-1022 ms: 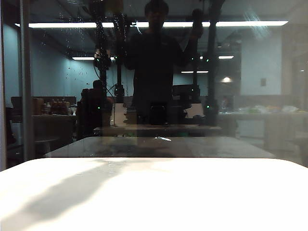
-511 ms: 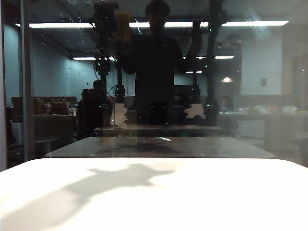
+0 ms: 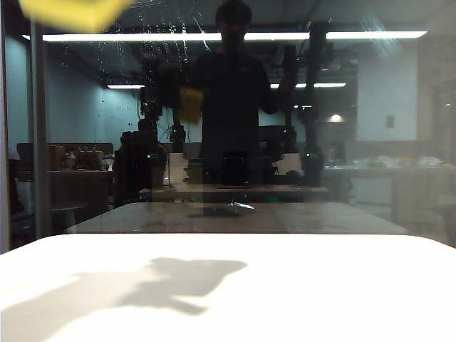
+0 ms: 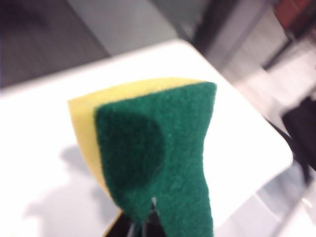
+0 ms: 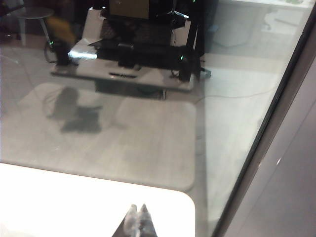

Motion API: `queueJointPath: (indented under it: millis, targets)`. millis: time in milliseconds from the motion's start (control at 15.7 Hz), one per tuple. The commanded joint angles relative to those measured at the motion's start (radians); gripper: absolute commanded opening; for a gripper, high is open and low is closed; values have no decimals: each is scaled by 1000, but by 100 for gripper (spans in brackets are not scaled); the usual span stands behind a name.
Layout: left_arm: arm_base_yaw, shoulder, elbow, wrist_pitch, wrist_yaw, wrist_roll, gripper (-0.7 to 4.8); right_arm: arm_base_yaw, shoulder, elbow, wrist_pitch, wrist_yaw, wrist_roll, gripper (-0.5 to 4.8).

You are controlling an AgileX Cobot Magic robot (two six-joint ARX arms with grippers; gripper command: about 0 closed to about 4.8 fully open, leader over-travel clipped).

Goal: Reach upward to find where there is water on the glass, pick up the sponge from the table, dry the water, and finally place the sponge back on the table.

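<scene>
You can see the sponge (image 3: 71, 12) way up at 11 o'clock, a blurry yellow block high above the table (image 3: 299, 292). Close up, the sponge (image 4: 153, 148) is yellow foam with a fuzzy green top, bent and pinched. The glass (image 3: 385, 142) is dark and shiny. Little white water (image 3: 167, 35) drops and streaks sit near 12 o'clock.

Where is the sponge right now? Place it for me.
The sponge is clamped in the left gripper, raised above the table. In the exterior view it shows at the top left edge, before the glass.
</scene>
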Motion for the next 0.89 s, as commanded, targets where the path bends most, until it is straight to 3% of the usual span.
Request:
queueJointPath:
  millis: [64,383,894]
  targets:
    - [0,37,-149,105,60,-21,-6,0,-38,-83,16,-5,29,-6]
    - [0,180,-323,322,59,-44,-6,0,-109,-293,69,-6,60,-6]
    - [-1,595,-322,495,63,-176,-6,0,-137,-365,109,-6,76,-6]
